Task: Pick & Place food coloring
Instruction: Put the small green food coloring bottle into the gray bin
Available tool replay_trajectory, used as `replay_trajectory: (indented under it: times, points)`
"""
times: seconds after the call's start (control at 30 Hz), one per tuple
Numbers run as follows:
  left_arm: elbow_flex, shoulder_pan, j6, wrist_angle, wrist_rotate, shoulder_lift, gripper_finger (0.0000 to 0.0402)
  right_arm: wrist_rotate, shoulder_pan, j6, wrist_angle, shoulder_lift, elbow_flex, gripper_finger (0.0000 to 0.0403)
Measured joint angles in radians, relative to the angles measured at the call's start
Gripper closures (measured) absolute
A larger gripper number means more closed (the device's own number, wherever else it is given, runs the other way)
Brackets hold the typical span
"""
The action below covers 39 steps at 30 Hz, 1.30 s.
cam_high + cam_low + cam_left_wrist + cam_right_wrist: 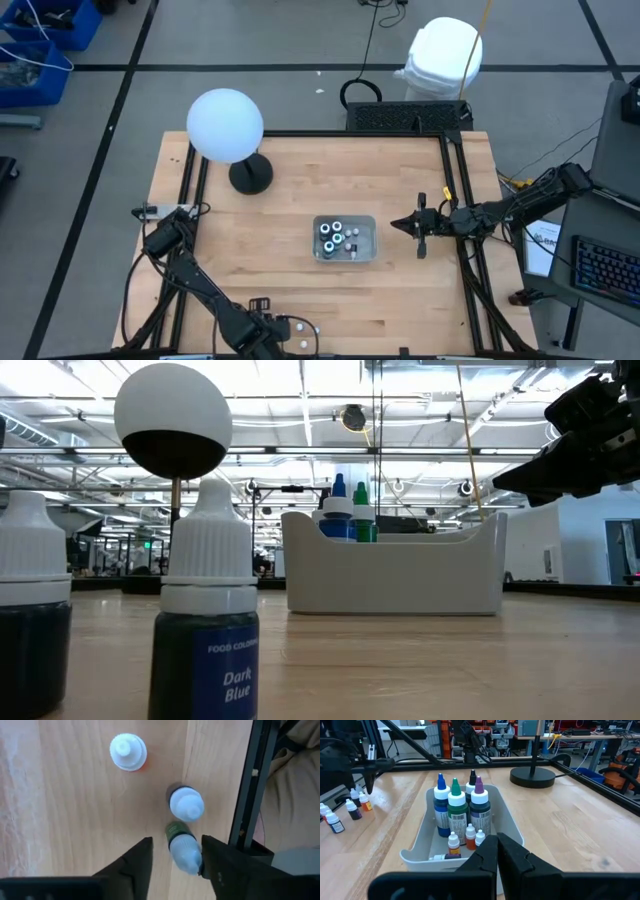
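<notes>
Pick phase: left gripper (172, 862) is over a small green bottle (182, 849) at the near edge of the table (300, 200), grasp not confirmed.
Left to right: left jaws stand partly apart, straddling the green bottle; one jaw looks to touch its white cap, the other shows a gap, so I judge it not yet gripped. Two more small bottles stand loose nearby: an orange one (128, 751) and a dark one (185, 802), the latter just beside the target. Next move calls for closing squarely without nudging that neighbour, then a lift and carry to the tray (345, 239) mid-table, which already holds several food coloring bottles (459, 812). Right gripper (419, 226) waits just right of the tray, jaws clenched, holding nothing.
</notes>
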Motion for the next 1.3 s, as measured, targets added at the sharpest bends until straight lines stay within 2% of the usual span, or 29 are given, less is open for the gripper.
replay_trajectory:
  times: [0.23, 0.4, 0.53, 0.67, 0.9, 1.07, 1.17, 1.3]
  points:
    - [0.0, 0.0, 0.005, 0.019, 0.002, 0.0, 0.0285, 0.0, 0.0, 0.0, 0.0, 0.0, 0.0, 0.0403]
    - [0.0, 0.0, 0.005, 0.018, 0.073, 0.0, 0.0326, 0.0, 0.0, 0.0, 0.0, 0.0, 0.0, 0.0403]
    - [0.0, 0.0, 0.012, -0.006, 0.097, -0.004, 0.0332, 0.0, 0.0, 0.0, 0.0, 0.0, 0.0, 0.0403]
    - [0.018, 0.022, 0.056, -0.117, 0.138, -0.01, 0.0332, 0.0, 0.0, 0.0, 0.0, 0.0, 0.0, 0.0403]
    - [0.214, 0.078, 0.25, -0.37, 0.083, -0.018, 0.0332, 0.0, 0.0, 0.0, 0.003, 0.0, 0.0, 0.0403]
    - [0.419, 0.184, 0.279, -0.528, -0.001, -0.019, 0.0332, 0.0, 0.0, -0.003, 0.004, 0.0, 0.0, 0.0403]
    - [0.503, 0.261, 0.361, -0.544, -0.038, -0.02, 0.0332, 0.0, 0.0, -0.003, 0.003, 0.0, 0.0, 0.0403]
    - [0.545, 0.357, 0.543, -0.517, -0.044, -0.019, 0.0332, 0.0, 0.0, -0.003, 0.002, 0.0, 0.0, 0.0403]
